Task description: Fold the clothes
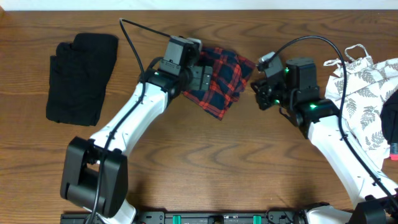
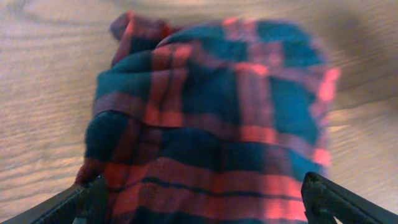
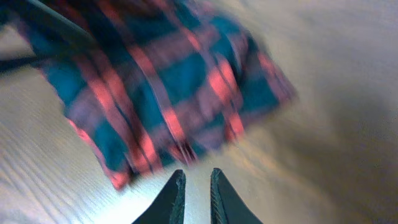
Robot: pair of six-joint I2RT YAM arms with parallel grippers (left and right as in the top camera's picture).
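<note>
The plaid shirt (image 1: 227, 78) lies in a crumpled heap on the tabletop (image 1: 205, 162), near the middle of the far edge and not yet flat. It has no clear long axis. If anything, it stretches from its far-right corner towards its near-left one.

The left claw (image 1: 200, 78) hangs over the shirt's left part, released, its fingers (image 2: 87, 199) spread wide. The cloth fills the space between and beyond them, and nothing is grasped. The right claw (image 1: 264, 94) sits just off the shirt's right edge, tips pointing at it. In the wrist view its fingers (image 3: 174, 193) are drawn almost together on nothing, with the nearest hem just ahead of them over bare wood.

The left arm is therefore the nearer, already above the cloth, while the right would have to part its fingers and reach leftwards to take an edge. Spreading the heap probably comes before any fold.

A black garment (image 1: 81, 78) lies folded by the left edge, and a leaf-print one (image 1: 367, 93) is bunched at the right edge.
</note>
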